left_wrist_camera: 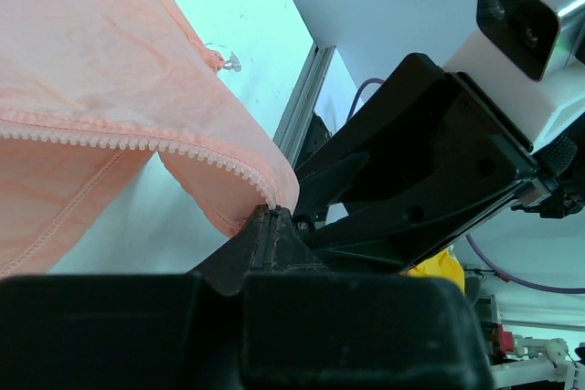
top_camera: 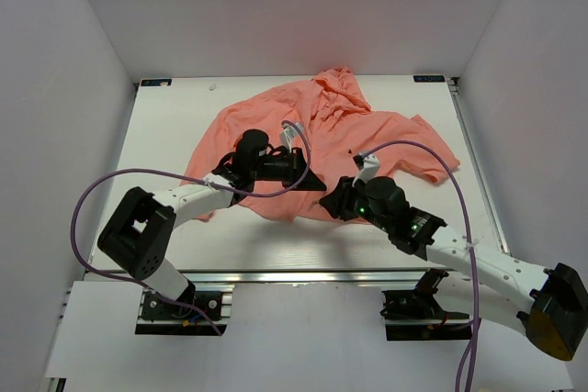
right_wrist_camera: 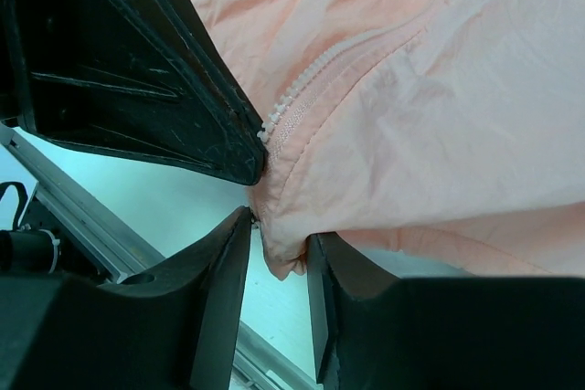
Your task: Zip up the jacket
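Jacket: the jacket (top_camera: 322, 126) is salmon-pink, thin and much wrinkled; it lies crumpled on the far middle of the table, with the hood (top_camera: 342, 89) toward the back wall
Zipper: white zipper teeth (left_wrist_camera: 137, 142) run along one front edge down to the bottom corner
Left gripper: the left gripper (left_wrist_camera: 270, 221) is pinched closed on the bottom end of the zipper edge, which is raised off the table
Right gripper: the right gripper (right_wrist_camera: 277, 233) stands partly open; the hem corner hangs between its fingers (right_wrist_camera: 219, 299), and I cannot tell if they touch it
Table: the table (top_camera: 175, 117) is white and flat, with a metal rail (top_camera: 294, 275) at the near edge
Room: plain white walls (top_camera: 276, 6) on three sides
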{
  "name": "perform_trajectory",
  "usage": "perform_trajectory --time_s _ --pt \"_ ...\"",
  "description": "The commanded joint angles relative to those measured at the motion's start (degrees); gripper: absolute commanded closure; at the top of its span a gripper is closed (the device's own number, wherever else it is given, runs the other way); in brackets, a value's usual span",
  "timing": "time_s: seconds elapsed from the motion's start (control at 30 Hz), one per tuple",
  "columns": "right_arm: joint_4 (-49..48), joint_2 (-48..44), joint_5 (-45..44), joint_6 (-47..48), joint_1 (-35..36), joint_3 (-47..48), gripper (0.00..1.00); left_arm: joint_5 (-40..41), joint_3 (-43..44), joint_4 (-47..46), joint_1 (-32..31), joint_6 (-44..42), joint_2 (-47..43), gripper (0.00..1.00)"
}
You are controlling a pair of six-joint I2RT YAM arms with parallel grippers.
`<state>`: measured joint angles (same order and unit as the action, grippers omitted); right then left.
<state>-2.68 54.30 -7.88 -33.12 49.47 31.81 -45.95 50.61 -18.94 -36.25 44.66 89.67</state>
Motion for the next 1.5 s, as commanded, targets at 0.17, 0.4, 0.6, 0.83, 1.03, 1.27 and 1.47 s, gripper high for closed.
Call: perform_trajectory --time_s 0.17,0.4,0.6,0.83,1.03,1.27,1.47 --pt "-6.2 -2.36 0.67 0.08 -0.34 -1.58 0.82 -1.16 -0.86 -2.24 -0.4 0.6 -3.01 1.0" --pt "-4.63 -4.29 0.85 0.87 -0.43 -1.67 0.98 0.25 -0.51 -0.93 -0.4 0.07 -2.92 1.0" --pt "-2.42 -5.52 0.5 0.78 -0.43 -2.19 0.93 3.94 1.24 3.38 -0.4 -2.12 -3.18 1.0" --pt "-2.42 -4.91 2.87 1.48 -0.43 -2.11 0.95 6.67 0.89 4.7 -0.4 -2.83 -4.41 1.0" --pt "-2.16 -4.73 2.87 1.31 -0.43 -1.67 0.85 8.86 -0.25 5.31 -0.4 -2.74 -5.55 1.0" --pt "-1.98 -4.38 4.1 1.22 -0.43 -1.67 0.84 10.1 -0.69 5.32 -0.4 -2.48 -6.61 1.0" --pt "-2.94 -2.71 5.86 1.66 -0.43 -1.14 0.96 8.78 -1.21 4.17 -0.4 -2.21 -6.7 1.0"
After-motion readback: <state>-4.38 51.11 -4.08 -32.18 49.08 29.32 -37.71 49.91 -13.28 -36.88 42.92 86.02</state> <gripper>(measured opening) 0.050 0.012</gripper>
